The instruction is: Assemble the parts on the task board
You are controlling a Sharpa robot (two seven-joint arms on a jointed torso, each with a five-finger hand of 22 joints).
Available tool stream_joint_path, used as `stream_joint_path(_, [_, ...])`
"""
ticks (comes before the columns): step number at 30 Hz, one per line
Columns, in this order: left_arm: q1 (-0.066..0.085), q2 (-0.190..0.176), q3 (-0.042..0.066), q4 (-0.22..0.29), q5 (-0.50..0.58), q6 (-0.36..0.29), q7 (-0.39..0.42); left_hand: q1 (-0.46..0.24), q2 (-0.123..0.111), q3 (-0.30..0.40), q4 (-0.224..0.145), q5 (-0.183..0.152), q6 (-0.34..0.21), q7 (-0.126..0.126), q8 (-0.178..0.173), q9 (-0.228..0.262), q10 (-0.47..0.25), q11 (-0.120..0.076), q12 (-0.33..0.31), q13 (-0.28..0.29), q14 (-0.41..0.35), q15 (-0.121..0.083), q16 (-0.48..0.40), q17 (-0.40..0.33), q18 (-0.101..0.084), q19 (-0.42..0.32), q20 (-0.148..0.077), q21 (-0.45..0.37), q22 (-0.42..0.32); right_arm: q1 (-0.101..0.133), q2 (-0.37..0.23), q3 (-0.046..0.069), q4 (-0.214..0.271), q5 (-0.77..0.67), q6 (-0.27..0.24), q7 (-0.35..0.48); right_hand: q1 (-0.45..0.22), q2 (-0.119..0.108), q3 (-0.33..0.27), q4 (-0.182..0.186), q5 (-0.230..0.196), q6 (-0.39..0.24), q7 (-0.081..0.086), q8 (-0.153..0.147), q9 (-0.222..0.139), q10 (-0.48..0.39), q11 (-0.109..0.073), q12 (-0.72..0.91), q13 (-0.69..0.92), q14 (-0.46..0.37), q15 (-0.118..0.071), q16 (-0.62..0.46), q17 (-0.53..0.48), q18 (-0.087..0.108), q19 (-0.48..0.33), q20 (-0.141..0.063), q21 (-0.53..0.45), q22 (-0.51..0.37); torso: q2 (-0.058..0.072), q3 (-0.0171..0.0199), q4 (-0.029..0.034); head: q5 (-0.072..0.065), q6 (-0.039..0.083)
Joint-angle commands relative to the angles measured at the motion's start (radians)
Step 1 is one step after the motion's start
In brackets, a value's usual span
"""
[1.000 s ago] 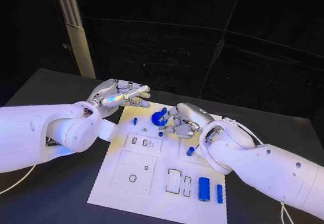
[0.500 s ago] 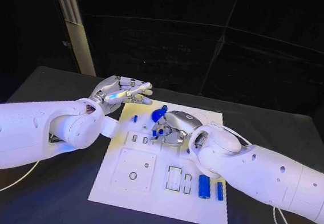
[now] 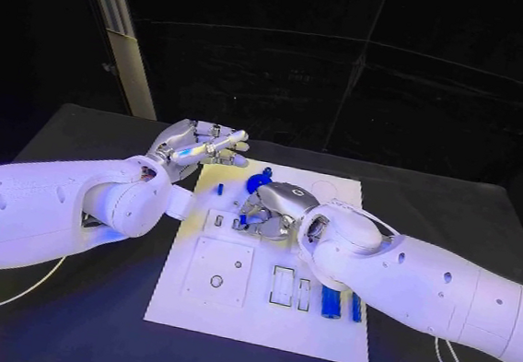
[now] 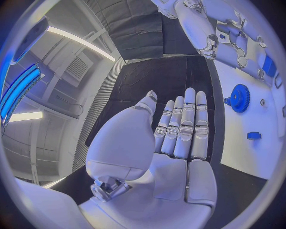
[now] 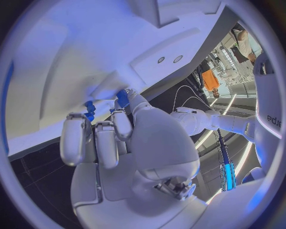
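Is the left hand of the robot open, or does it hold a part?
Open. The left hand has its fingers stretched straight with a bare palm, beside the task board; it holds nothing.

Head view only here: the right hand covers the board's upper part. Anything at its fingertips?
Observer: Yes. The right wrist view shows the right hand with a small blue part at its fingertips; I cannot confirm a firm grip.
Operator: And the left hand, beside the board's far corner?
Observer: The left wrist view shows its palm bare, fingers straight and side by side.
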Motion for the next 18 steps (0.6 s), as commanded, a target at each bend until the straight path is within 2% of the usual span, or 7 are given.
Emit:
stream_joint_path(1, [0.002,0.001,0.001,0.001,-0.001,0.012,0.004,0.005,0.000,-0.001,-0.007,-0.001,0.004,0.005,-0.004,-0.001,0.002,0.005,-0.006,-0.001,-0.004,0.004,-0.007,0.001,0.007,0.005,-0.002,-0.004,-0.001,-0.002,0.006,0.000,-0.005,-0.018,0.008,0.009,-0.006,0.001,0.006,-0.001,0.003,0.027,-0.020,0.005,0.002,0.001,-0.010,-0.005,0.002,0.070,-0.007,-0.005,0.100,-0.002,-0.005,-0.004,-0.006,-0.001,-0.001,-0.0001,0.0006,0.001,-0.001])
stream_joint_path(12, [0.002,0.001,0.001,0.000,-0.001,0.014,0.003,0.005,0.000,-0.001,-0.007,-0.001,0.004,0.005,-0.004,-0.001,0.002,0.005,-0.006,-0.001,-0.004,0.004,-0.007,0.001,0.007,0.005,-0.002,-0.004,-0.001,-0.007,0.013,0.000,-0.021,-0.026,0.014,0.008,-0.006,0.001,0.006,-0.001,0.002,0.028,-0.021,0.005,0.002,0.001,-0.010,-0.006,0.001,0.070,-0.007,-0.006,0.100,-0.002,-0.005,-0.004,-0.006,-0.003,-0.001,0.0002,0.0004,0.001,-0.003])
stream_joint_path(18, [0.002,0.001,0.001,0.000,-0.001,0.014,0.002,0.005,0.000,-0.001,-0.007,-0.001,0.004,0.005,-0.004,-0.001,0.002,0.005,-0.006,-0.001,-0.004,0.004,-0.007,0.001,0.007,0.005,-0.002,-0.004,-0.001,-0.007,0.007,0.000,-0.023,-0.036,0.045,-0.005,-0.007,0.001,0.007,-0.001,0.002,0.028,-0.021,0.005,0.001,0.000,-0.010,-0.008,-0.001,0.070,-0.007,-0.006,0.099,-0.002,-0.007,-0.004,-0.007,-0.005,-0.001,0.0008,-0.0005,-0.001,-0.005])
